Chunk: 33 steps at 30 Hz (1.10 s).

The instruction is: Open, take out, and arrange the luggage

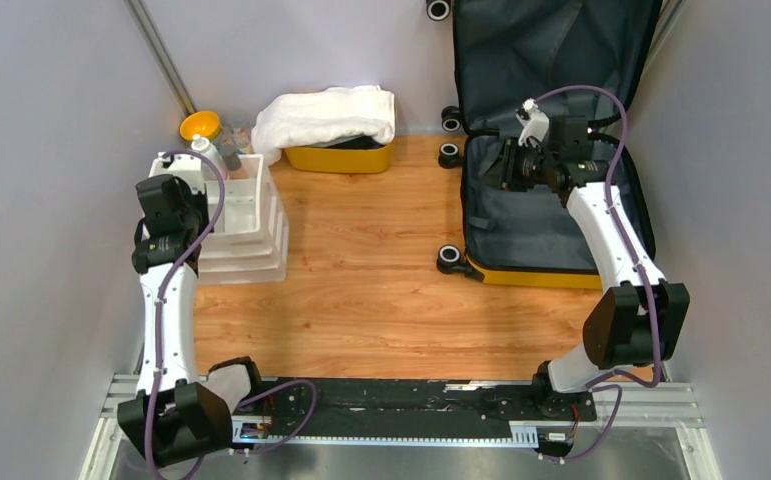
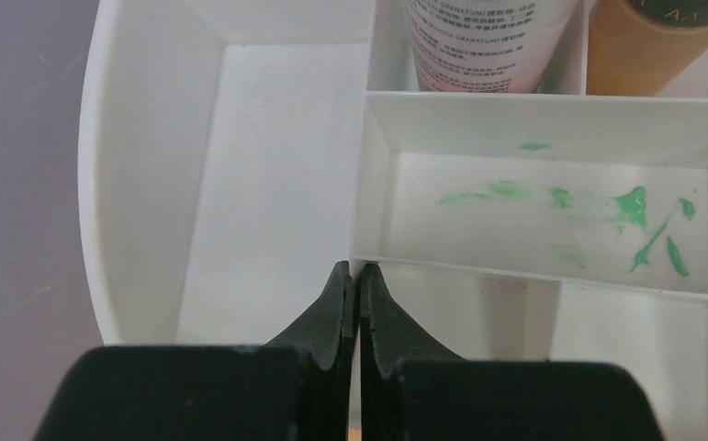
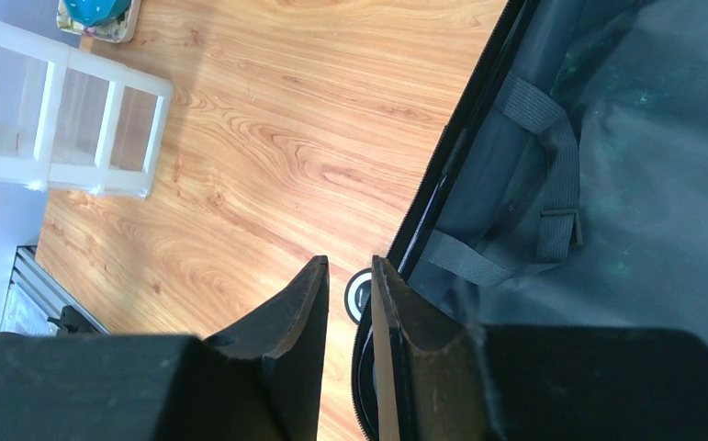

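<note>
Luggage (image 1: pixel 521 225): lies open at the right of the table (image 1: pixel 361 260), base flat, lid propped up against the back wall, wheels facing the table's middle.

Right gripper (image 3: pixel 350 262): hovers over the base's left rim. Fingers only slightly parted, nothing between them.

Left gripper (image 2: pixel 354 268): shut, low over the white organiser (image 1: pixel 251 215), pinching a divider wall.

Step, as I judge it: shifting the white organiser by its divider. No loose item shows on the grey lining in the wrist view, and the arm hides part of the base from above.
- Confirm a target before you descend.
- Widen the right fingers first.
- Come straight down inside the zipper trim (image 3: pixel 460 138).
- Stay off the elastic strap (image 3: pixel 561 184), which could snag a fingertip.
- Open the left gripper and lift it clear of the divider before you swing it.

Organiser contents: a white tube (image 2: pixel 488 41) and an orange bottle (image 2: pixel 644 46) stand in the rear cells. One cell carries green smears (image 2: pixel 634 207).

Surface: wood-grain top, smooth.

Room: plain grey walls close on both sides, little lateral clearance. A yellow tub (image 1: pixel 341 158) under a white towel (image 1: pixel 326 115) sits at the back.
</note>
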### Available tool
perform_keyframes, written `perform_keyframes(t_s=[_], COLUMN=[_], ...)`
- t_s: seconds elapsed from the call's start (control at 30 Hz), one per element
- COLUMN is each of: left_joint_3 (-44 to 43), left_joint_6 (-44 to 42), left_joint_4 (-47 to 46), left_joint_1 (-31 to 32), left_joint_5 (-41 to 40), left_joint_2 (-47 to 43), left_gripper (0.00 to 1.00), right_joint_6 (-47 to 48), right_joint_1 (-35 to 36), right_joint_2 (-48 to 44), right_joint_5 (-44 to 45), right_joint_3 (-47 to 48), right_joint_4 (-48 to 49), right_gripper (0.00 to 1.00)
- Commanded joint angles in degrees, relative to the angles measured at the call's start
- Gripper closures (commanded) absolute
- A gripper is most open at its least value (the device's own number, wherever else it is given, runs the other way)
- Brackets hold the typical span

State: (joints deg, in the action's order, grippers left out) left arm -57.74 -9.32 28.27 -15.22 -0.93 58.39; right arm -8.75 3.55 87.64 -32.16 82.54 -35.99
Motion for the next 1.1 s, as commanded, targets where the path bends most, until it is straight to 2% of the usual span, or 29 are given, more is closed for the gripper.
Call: perform_keyframes(t_s=[0.0,0.3,0.33,0.4,0.47,0.5,0.7,0.97,1.07], left_joint_3=[-2.91,-3.09,-3.09,-5.10,-7.91,-8.53,-13.97,-29.79,-33.49], left_joint_6=[-9.66,-13.61,-13.97,-14.67,-14.58,-14.50,-11.51,-5.98,-1.07], left_joint_4=[-4.09,-6.30,-6.30,-2.03,1.77,4.74,13.02,25.33,24.04], left_joint_1=[-3.58,-7.71,-7.80,-8.07,-8.07,-8.07,-8.07,-8.07,-8.07], left_joint_5=[0.58,2.16,2.59,5.22,10.49,11.99,12.88,16.30,18.50], left_joint_2=[3.48,7.35,7.61,8.66,8.67,8.41,6.48,8.22,8.75], left_gripper=[1.00,1.00,0.96,0.79,0.46,0.18,0.17,0.16,0.16], right_joint_6=[-0.04,0.40,0.40,0.40,0.58,0.75,3.21,5.33,4.98], right_joint_1=[-0.04,-0.04,-0.12,-0.12,-0.12,-0.04,-0.21,-1.97,-3.02], right_joint_2=[-0.36,-2.03,-1.94,-1.94,-1.77,-1.68,-2.20,-1.94,-1.24], right_joint_5=[-1.24,-1.06,-0.97,-1.23,-1.41,-1.50,-0.89,-0.36,-0.36], right_joint_3=[3.06,1.13,1.13,1.48,2.18,2.53,4.03,6.31,8.07], right_joint_4=[0.66,1.09,1.09,1.01,0.57,0.31,-1.36,-3.83,-3.83], right_gripper=[0.73,0.73,0.73,0.73,0.71,0.70,0.66,0.63,0.57])
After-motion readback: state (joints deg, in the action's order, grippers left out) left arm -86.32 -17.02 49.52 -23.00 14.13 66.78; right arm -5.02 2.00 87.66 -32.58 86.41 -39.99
